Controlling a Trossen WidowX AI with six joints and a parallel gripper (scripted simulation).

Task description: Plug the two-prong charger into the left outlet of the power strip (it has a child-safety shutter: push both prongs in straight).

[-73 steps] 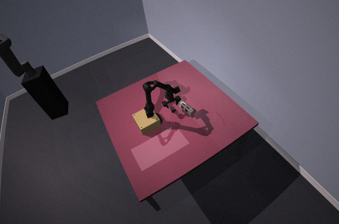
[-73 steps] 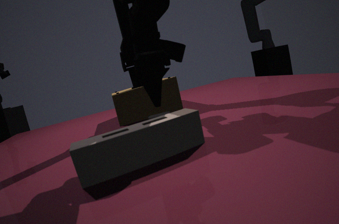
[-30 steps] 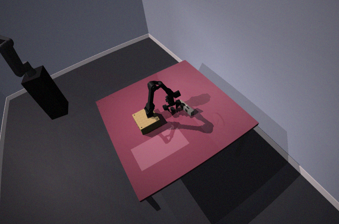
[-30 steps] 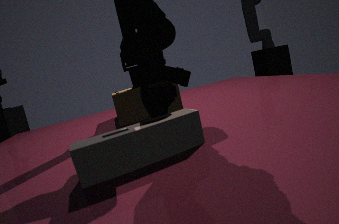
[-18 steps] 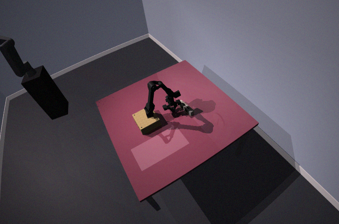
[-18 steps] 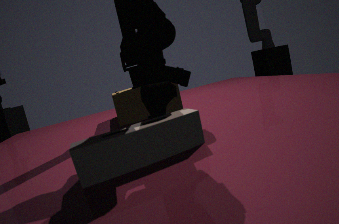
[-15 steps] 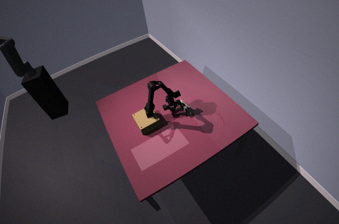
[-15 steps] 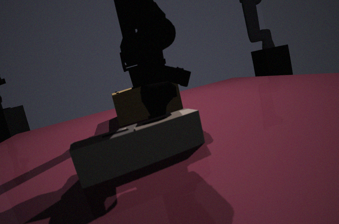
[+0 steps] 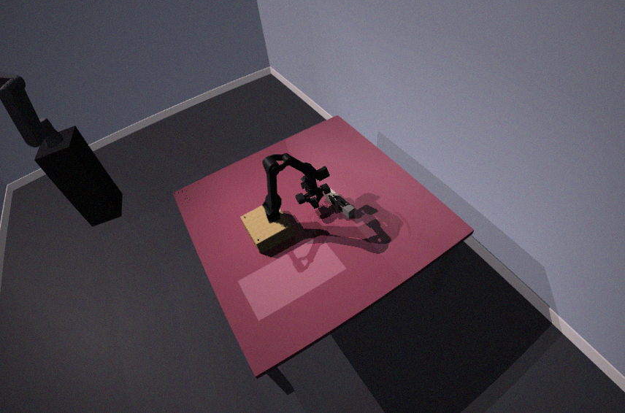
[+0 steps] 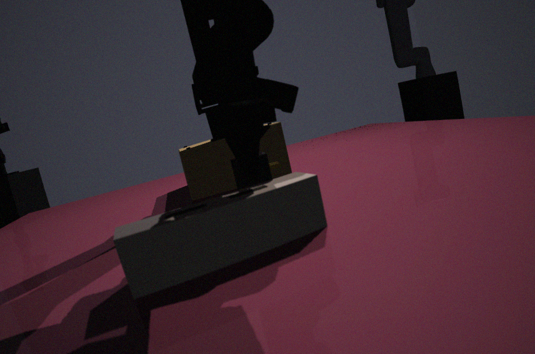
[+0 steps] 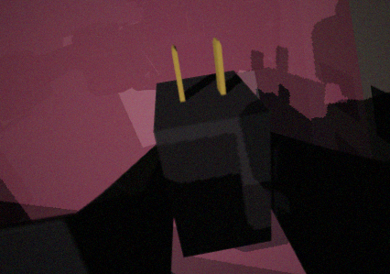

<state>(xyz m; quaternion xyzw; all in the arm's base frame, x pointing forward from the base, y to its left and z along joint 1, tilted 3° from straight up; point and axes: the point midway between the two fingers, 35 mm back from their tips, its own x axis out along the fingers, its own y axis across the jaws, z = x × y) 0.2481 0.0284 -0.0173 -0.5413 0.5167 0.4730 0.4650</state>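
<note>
The charger [image 11: 201, 150] is a dark block with two yellow prongs pointing up and away in the wrist view. My gripper [image 11: 207, 146] [image 9: 314, 195] [image 10: 250, 168] is shut on its body, one finger on each side; the prongs are uncovered. Whether the charger touches the table cannot be told. The power strip [image 9: 347, 209] [image 10: 224, 235] [image 11: 373, 40] is a long grey block beside the gripper. In the exterior view it stands in front of the gripper and hides the fingertips. Its top shows dark marks, partly in shadow, so the outlets are hard to make out.
My arm stands on a tan base block [image 9: 262, 226] [image 10: 209, 170] on the red table [image 9: 393, 267] [image 10: 410, 233]. A pale rectangle [image 9: 293, 282] lies on the table near the base. Another arm stands on a black pedestal [image 9: 78, 176] [image 10: 432, 97] beyond the table.
</note>
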